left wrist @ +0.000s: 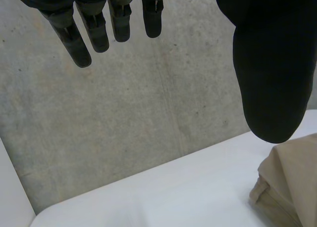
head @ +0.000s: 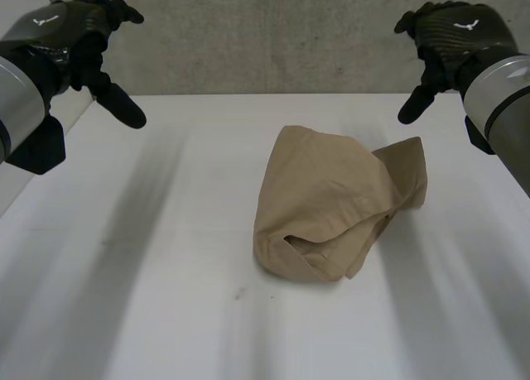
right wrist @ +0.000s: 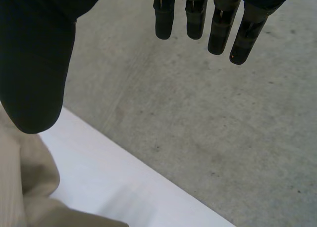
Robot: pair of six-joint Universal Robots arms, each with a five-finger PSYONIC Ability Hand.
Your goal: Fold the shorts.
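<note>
The tan shorts point(head: 331, 202) lie in a crumpled heap on the white table point(head: 149, 264), slightly right of the middle. My left hand point(head: 79, 36) hangs high above the table's far left, fingers straight and spread, holding nothing. My right hand point(head: 451, 36) hovers high at the far right, open and empty as well. Beside my left hand's thumb point(left wrist: 270, 64) an edge of the shorts point(left wrist: 292, 182) shows in the left wrist view. Under my right hand's thumb point(right wrist: 37, 64) a bit of the tan cloth point(right wrist: 25, 187) shows in the right wrist view.
A grey concrete wall point(head: 265, 32) rises behind the table's far edge. Bare white tabletop lies left of and in front of the shorts.
</note>
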